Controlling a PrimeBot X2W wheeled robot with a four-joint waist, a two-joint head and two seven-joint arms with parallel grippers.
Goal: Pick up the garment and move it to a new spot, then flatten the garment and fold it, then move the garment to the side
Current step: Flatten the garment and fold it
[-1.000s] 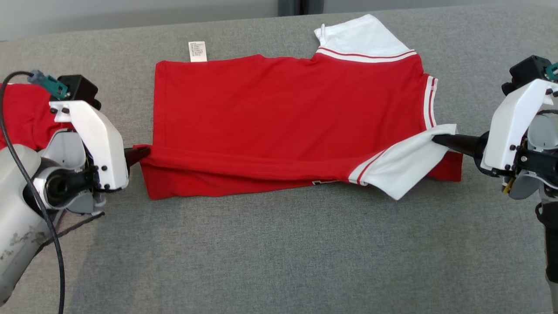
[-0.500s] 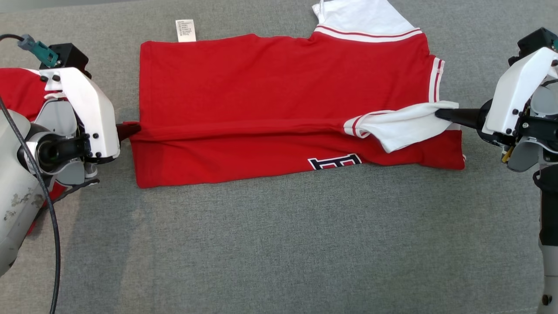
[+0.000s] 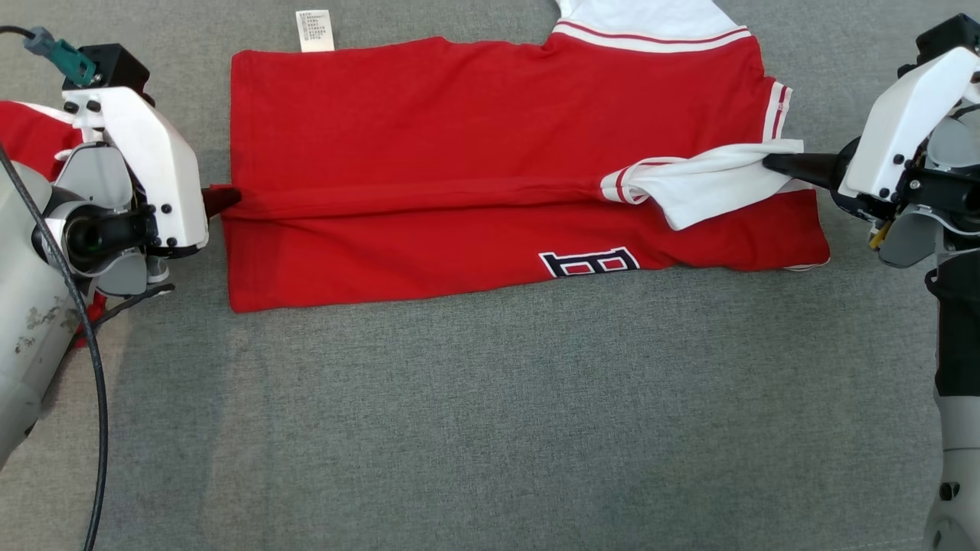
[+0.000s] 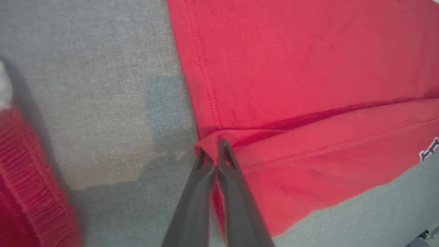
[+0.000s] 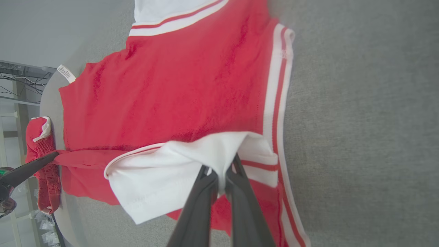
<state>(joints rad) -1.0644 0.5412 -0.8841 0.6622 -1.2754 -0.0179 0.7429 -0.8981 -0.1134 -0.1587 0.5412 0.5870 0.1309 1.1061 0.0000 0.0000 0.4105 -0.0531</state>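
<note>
Soft red knit garment (image 3: 490,153) spread flat on coarse grey woven surface (image 3: 490,421), with a straight raised ridge lengthwise between both grips. Limp white sleeve (image 3: 704,191) with red-striped cuff across garment's right end. Left fingers (image 4: 192,206) pressed together on the fold at garment's left hem. Right fingers (image 5: 240,206) clamped shut on the sleeve's white cloth. Small white care label (image 3: 315,30) at garment's far edge. Crumpled ribbed red cloth (image 3: 23,134) left of garment. Broad stretch of surface along garment's near edge.

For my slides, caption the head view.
Left gripper and right gripper pinch opposite ends of a red, white-sleeved shirt, its fold taut over a grey fabric surface.
</note>
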